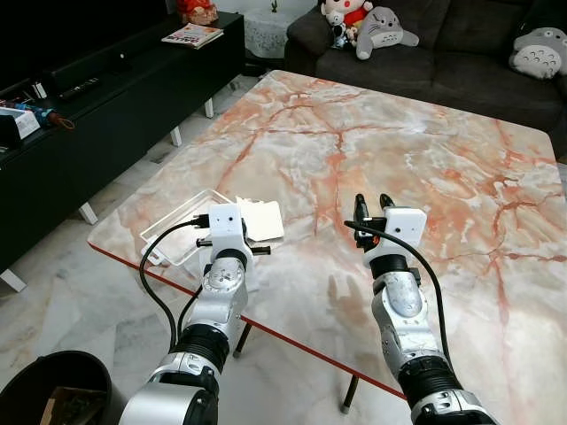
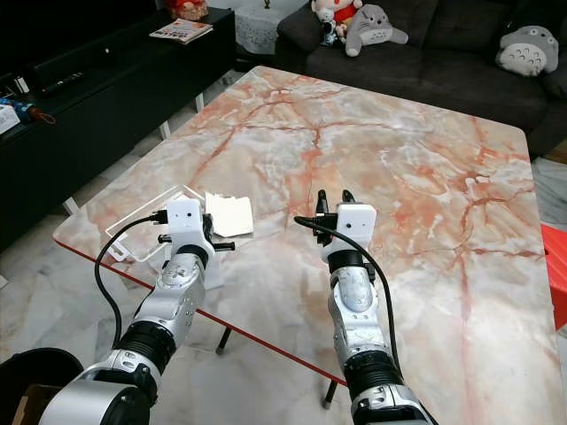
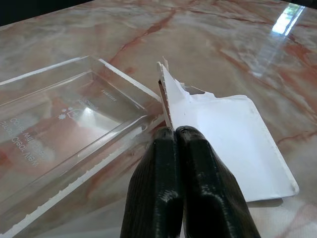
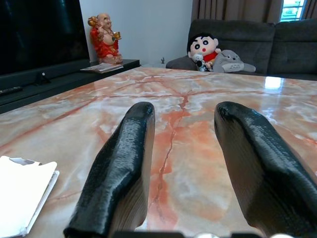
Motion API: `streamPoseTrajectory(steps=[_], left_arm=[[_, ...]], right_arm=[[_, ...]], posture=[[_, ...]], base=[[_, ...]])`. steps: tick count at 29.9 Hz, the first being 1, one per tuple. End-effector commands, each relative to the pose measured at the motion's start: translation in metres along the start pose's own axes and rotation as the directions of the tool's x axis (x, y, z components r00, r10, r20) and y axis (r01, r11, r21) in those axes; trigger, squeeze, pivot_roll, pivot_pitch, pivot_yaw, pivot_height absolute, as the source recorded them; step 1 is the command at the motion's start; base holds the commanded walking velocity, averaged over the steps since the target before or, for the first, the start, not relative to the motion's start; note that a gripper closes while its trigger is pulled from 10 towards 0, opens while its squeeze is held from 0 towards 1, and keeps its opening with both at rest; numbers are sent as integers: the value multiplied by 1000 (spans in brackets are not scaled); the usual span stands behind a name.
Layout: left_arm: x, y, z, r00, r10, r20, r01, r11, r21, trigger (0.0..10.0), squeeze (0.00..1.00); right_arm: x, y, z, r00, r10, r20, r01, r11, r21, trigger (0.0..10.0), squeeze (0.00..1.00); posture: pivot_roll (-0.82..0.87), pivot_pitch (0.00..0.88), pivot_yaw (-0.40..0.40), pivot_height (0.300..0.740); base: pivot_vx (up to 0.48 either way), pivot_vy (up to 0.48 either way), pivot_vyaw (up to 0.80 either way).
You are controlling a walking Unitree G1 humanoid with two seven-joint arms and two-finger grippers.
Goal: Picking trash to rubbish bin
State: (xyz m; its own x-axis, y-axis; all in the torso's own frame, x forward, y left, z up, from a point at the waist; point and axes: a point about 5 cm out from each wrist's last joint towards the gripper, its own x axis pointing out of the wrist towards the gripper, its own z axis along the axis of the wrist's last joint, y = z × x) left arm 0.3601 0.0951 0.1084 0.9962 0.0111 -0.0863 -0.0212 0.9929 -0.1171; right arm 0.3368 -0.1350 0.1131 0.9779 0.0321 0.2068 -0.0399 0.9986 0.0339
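The big pink-veined marble surface [image 1: 372, 133] carried some of the trash, so I judged the job unfinished. A round black rubbish bin [image 1: 53, 385] sat on the floor at the robot's left, a cardboard scrap inside. A clear plastic tray [image 3: 64, 124] lay at the near corner beside a torn white paper packet [image 3: 233, 139]. The left hand [image 3: 179, 134] was pinched onto the packet's edge; the right hand [image 1: 374, 205] hovered with fingers parted, empty.
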Motion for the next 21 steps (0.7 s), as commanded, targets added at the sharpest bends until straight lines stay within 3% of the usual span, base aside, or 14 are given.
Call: streamPoseTrajectory(steps=[1, 2, 3, 4, 10, 13, 21], left_arm=[[-1, -17, 16, 984, -128, 124, 122, 991, 50, 941, 0], [-1, -17, 16, 984, -128, 124, 122, 991, 50, 941, 0], [-5, -30, 29, 947, -232, 221, 217, 972, 94, 8980, 0], [-7, -36, 36, 925, -272, 265, 253, 962, 102, 10000, 0], [-10, -40, 50, 888, -281, 365, 258, 960, 110, 10000, 0], [-10, -37, 53, 876, -287, 387, 244, 957, 157, 10000, 0], [-4, -21, 58, 881, -263, 395, 193, 959, 207, 10000, 0]], right_arm=[[1, -2, 1, 1000, -7, -5, 7, 1000, -1, 10000, 0], [1, -2, 1, 1000, -7, -5, 7, 1000, -1, 10000, 0], [1, -2, 1, 1000, -7, -3, 7, 1000, -3, 10000, 0], [2, -4, 2, 1000, -8, 2, 8, 1000, -6, 10000, 0], [9, -20, 16, 997, -51, 55, 51, 999, -7, 10000, 0], [13, -32, 28, 992, -77, 98, 80, 997, -25, 10000, 0], [16, -63, 41, 981, -145, 133, 155, 986, -68, 10000, 0]], posture=[[139, 61, -71, 740], [139, 61, -71, 740], [142, 59, -74, 740], [142, 59, -74, 740], [137, 54, -73, 740], [139, 53, -74, 740], [137, 48, -74, 740]], base=[[0, 0, 0], [0, 0, 0], [0, 0, 0], [0, 0, 0], [0, 0, 0], [0, 0, 0], [0, 0, 0]])
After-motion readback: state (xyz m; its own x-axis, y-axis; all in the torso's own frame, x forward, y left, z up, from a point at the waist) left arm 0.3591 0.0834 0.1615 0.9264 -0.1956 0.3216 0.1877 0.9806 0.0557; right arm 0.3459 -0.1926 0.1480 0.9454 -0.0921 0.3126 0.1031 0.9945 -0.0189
